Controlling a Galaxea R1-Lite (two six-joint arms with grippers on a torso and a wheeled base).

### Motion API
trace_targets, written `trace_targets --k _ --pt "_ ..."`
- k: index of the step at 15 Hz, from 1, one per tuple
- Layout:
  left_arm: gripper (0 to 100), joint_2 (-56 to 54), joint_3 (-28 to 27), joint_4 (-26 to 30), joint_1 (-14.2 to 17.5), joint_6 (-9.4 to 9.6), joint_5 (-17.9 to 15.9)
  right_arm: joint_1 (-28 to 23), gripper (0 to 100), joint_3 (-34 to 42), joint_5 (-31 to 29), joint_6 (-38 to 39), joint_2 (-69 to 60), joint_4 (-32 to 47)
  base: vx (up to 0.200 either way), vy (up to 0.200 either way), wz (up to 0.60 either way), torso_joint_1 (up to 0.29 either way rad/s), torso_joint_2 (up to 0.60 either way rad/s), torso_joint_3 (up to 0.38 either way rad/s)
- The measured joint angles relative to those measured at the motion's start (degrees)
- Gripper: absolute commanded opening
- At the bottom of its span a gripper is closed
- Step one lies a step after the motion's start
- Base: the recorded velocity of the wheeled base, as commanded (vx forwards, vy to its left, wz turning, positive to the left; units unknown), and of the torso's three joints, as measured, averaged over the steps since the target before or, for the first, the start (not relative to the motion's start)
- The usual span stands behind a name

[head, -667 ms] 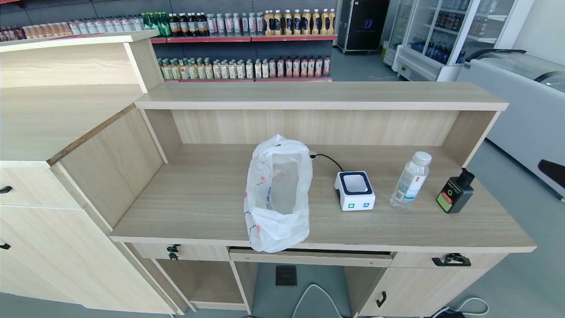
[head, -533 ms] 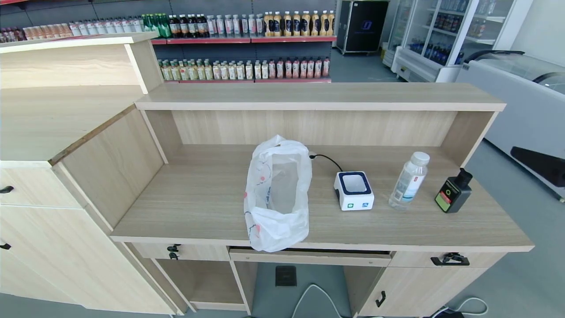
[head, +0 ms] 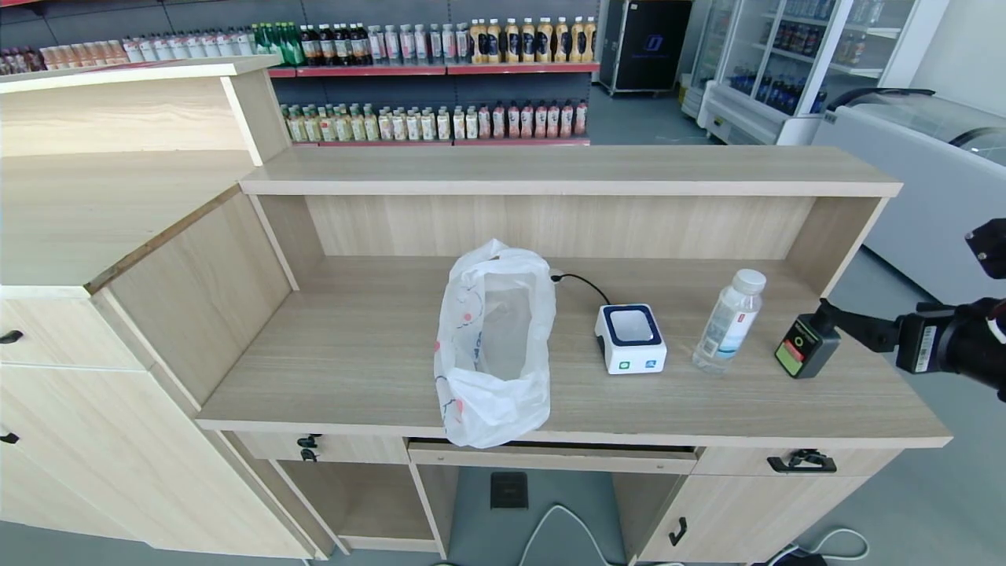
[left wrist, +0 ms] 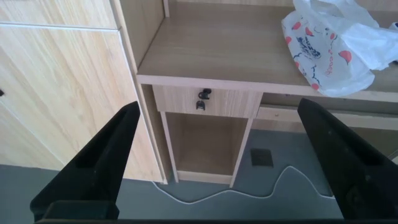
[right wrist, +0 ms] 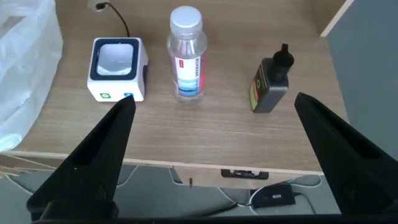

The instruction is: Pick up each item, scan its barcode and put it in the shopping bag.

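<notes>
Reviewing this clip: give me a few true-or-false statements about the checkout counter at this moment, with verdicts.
1. The water bottle stands upright between the scanner and the black bottle. True.
2. The water bottle lies inside the shopping bag. False: it stands on the counter, outside the bag.
3. The right gripper is shut on the black bottle. False: it is open and holds nothing.
4. A cable leads off the scanner. True.
5. The left gripper is open. True.
</notes>
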Motion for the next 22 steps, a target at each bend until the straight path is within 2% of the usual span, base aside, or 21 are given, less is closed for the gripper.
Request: trace_targets --k 2,5,13,18,22 --pt "100 0.02 0.00 0.00 0.00 -0.02 0.00 -2.83 100 1.77 0.02 -1.23 3.89 -6.73 0.000 0.000 0.00 0.000 0.00 0.000" --pt "100 0.00 0.00 0.00 0.00 0.00 0.00 -5.10 100 2.43 0.09 -2.24 10.23 -12.32 0.000 0.000 0.00 0.000 0.00 0.000" --pt "100 0.00 0.00 0.00 0.00 -0.02 0.00 -5.84 100 -5.00 0.02 -4.86 22.38 -14.51 0.000 0.000 0.00 0.000 0.00 0.000" --pt "100 0.00 0.00 0.00 0.02 0.00 0.00 -4.85 100 -6.10 0.33 -4.86 28.39 -19.02 0.000 0.000 0.00 0.000 0.00 0.000" --pt "100 0.02 0.00 0.00 0.00 -0.02 0.00 -3.35 100 -7.00 3.56 -4.84 33.02 -22.37 0.000 0.000 0.00 0.000 0.00 0.000"
